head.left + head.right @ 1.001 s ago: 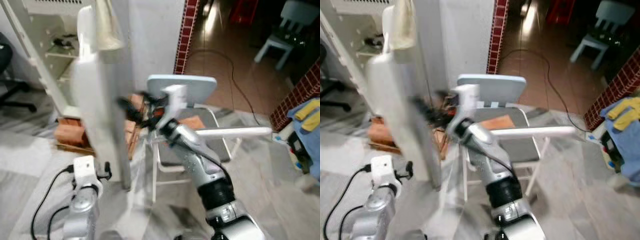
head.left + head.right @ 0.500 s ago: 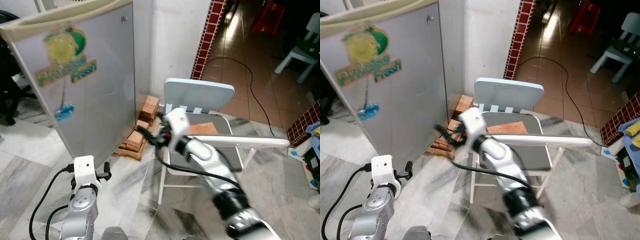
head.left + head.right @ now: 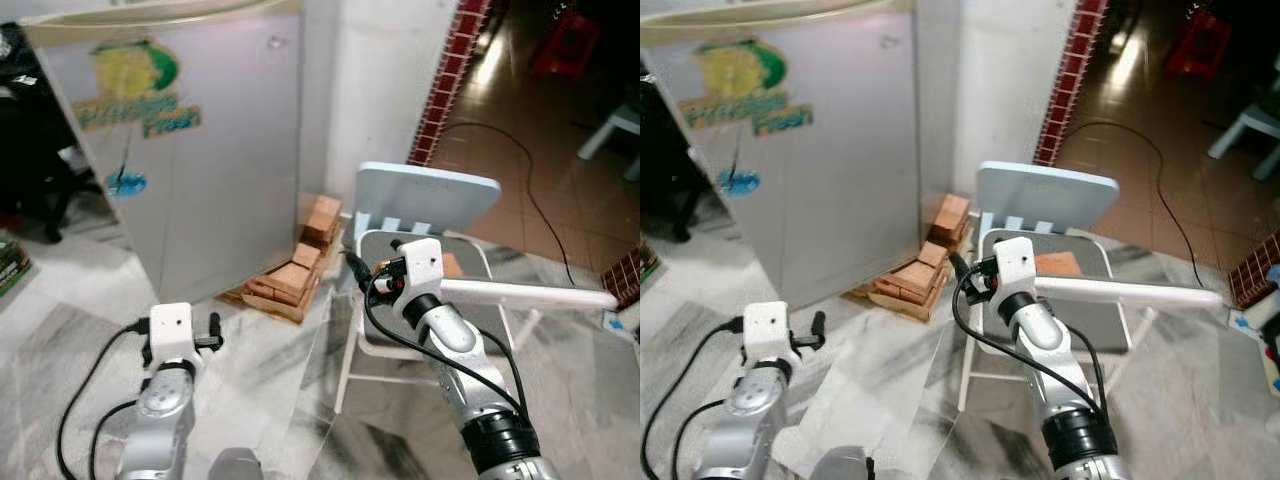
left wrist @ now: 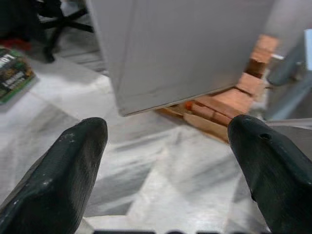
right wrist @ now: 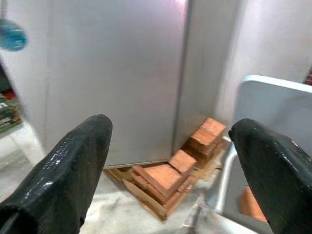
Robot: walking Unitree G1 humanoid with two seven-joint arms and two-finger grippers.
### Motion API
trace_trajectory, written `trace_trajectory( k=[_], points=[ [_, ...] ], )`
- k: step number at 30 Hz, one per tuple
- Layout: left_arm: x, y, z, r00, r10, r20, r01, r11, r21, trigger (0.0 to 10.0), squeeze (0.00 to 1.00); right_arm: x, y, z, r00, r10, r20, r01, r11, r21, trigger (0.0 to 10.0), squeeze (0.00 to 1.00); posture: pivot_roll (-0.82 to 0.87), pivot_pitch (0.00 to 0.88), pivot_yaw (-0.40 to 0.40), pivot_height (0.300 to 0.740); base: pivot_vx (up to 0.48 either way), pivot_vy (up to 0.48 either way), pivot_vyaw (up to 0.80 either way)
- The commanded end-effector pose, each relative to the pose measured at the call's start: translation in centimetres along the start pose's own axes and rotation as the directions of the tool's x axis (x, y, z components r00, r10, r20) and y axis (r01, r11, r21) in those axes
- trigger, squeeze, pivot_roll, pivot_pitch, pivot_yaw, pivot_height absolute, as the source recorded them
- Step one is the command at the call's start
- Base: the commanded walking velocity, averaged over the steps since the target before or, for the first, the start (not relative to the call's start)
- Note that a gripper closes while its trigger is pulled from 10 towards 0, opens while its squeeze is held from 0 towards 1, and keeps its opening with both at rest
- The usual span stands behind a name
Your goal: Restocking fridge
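Daylight lay even and soft across the marble floor (image 3: 80,290). Glare shone off the brown tiles (image 3: 1130,70) in the dim far room. Both wrist views looked slightly smeared, perhaps from motion, with only the black fingers (image 5: 63,170) in focus.

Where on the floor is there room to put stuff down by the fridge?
The marble floor is bare in front of the fridge, between the left gripper and the folding chair. It gets crowded at the fridge's corner, where the stack of bricks sits tight beside the chair. The right gripper hangs open over the chair. The chair seat holds one brick.
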State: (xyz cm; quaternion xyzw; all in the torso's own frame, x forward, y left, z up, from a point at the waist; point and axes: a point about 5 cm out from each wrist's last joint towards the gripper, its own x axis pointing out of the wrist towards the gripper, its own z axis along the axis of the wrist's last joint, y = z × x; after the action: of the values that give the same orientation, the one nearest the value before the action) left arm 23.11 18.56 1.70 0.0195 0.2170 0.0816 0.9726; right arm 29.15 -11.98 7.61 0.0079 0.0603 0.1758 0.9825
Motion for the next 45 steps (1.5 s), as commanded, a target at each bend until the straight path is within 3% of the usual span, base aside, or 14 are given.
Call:
trace_trajectory(
  k=[1, 6, 17, 25, 31, 36, 45],
  points=[
    [-0.1, -0.3, -0.2, 1.000, -0.012, -0.008, 0.012, 1.000, 0.008, 10.0, 0.00, -0.2, -0.2, -0.1, 1.000, -0.021, 0.000, 0.021, 1.000, 0.013, 10.0, 0.00, 0.16, 0.000, -0.025, 0.740, 0.000, 0.480, 0.00],
    [0.0, -0.3, 0.2, 1.000, -0.010, 0.021, 0.010, 1.000, -0.002, 10.0, 0.00, -0.2, 0.0, -0.3, 1.000, -0.025, -0.008, 0.025, 1.000, -0.015, 10.0, 0.00, 0.16, 0.000, -0.025, 0.740, 0.000, 0.480, 0.00],
    [0.3, -0.4, 0.5, 0.999, -0.022, 0.027, 0.022, 1.000, -0.019, 10.0, 0.00, 0.3, -1.7, -0.1, 0.993, -0.121, 0.004, 0.121, 0.992, -0.032, 10.0, 0.00, 0.14, 0.000, -0.020, 0.740, 0.000, 0.480, 0.00],
    [0.2, -0.9, 0.1, 0.999, -0.048, 0.012, 0.048, 0.999, -0.012, 10.0, 0.00, 0.0, -1.6, -0.7, 0.990, -0.141, -0.013, 0.141, 0.990, -0.027, 10.0, 0.00, 0.14, 0.000, -0.018, 0.740, 0.000, 0.480, -0.06],
    [0.5, -0.9, 1.2, 0.996, -0.069, 0.063, 0.068, 0.998, 0.011, 10.0, 0.00, 0.5, -1.6, -0.3, 0.990, -0.140, 0.006, 0.140, 0.989, -0.036, 10.0, 0.00, 0.14, 0.000, -0.017, 0.740, 0.000, 0.480, -0.77],
    [0.1, -0.3, 2.5, 0.981, -0.076, 0.177, 0.062, 0.994, 0.086, 10.0, 0.00, 0.4, -2.0, -0.3, 0.988, -0.157, 0.007, 0.157, 0.987, -0.038, 10.0, 0.00, 0.14, 0.000, -0.016, 0.740, 0.000, 0.480, -0.39],
    [-0.6, -0.1, 4.2, 0.947, -0.083, 0.312, 0.057, 0.994, 0.092, 10.0, 0.00, -0.4, -2.4, -1.2, 0.981, -0.196, -0.008, 0.195, 0.979, -0.053, 10.0, 0.00, 0.14, 0.000, -0.020, 0.740, 0.000, 0.480, 0.00]
  ],
)
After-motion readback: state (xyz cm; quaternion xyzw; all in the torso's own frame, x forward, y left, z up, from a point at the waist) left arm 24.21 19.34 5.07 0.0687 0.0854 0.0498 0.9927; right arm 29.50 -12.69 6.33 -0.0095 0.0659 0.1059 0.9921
